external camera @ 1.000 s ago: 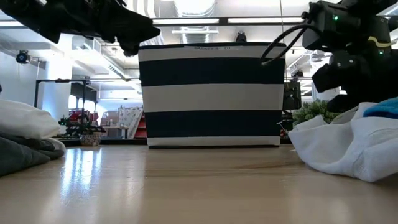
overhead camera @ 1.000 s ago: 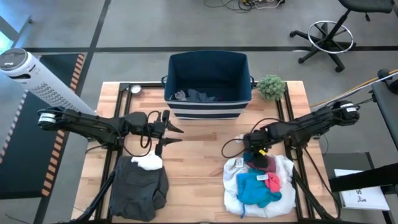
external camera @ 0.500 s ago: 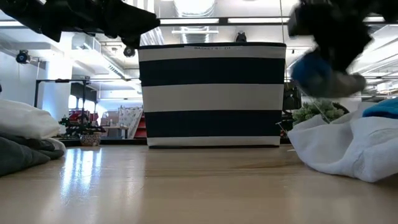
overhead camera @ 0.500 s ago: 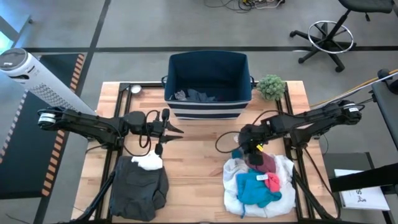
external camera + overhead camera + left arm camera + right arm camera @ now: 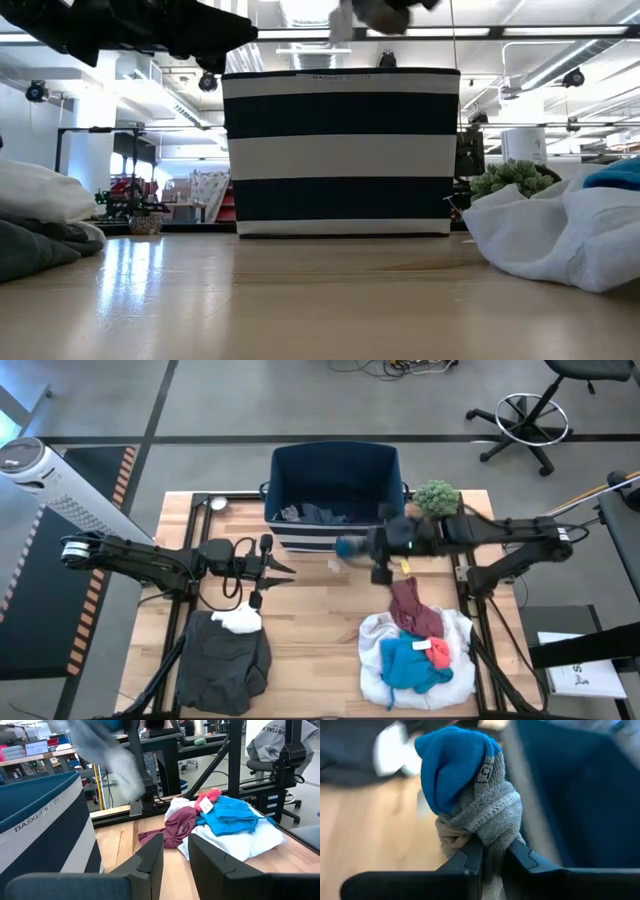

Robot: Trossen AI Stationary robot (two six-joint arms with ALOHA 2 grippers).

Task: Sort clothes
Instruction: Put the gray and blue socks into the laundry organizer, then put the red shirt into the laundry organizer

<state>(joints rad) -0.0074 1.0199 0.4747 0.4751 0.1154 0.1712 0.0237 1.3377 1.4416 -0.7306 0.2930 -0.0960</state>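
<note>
My right gripper [image 5: 358, 547] is shut on a small knit sock [image 5: 465, 785], grey with a blue end, in the air just before the navy striped bin [image 5: 335, 490]. The right-hand pile has a white garment [image 5: 375, 640] on the table with a bright blue piece [image 5: 410, 665], a pink piece [image 5: 440, 652] and a maroon piece [image 5: 415, 610] on top. My left gripper [image 5: 285, 574] is open and empty, held above the table near the dark grey garment [image 5: 222, 660], which has a white piece [image 5: 238, 622] on it. My right gripper pinches the sock's grey part [image 5: 492, 837] between its two fingers, which slant down from the table's right side. The bunched sock is lifted clear of the table, and its blue end [image 5: 452, 767] sticks out beyond the fingertips.
The bin at the table's far middle holds a few grey pieces [image 5: 318, 513]. A small green plant [image 5: 436, 498] stands right of the bin. Bare wood [image 5: 320, 630] lies between the two piles.
My right gripper has risen from the right-hand pile with the sock and gone toward the table's far edge and left, up to the front of the bin. The sock is now lifted clear. The maroon piece now lies uncovered on the pile's far side.
</note>
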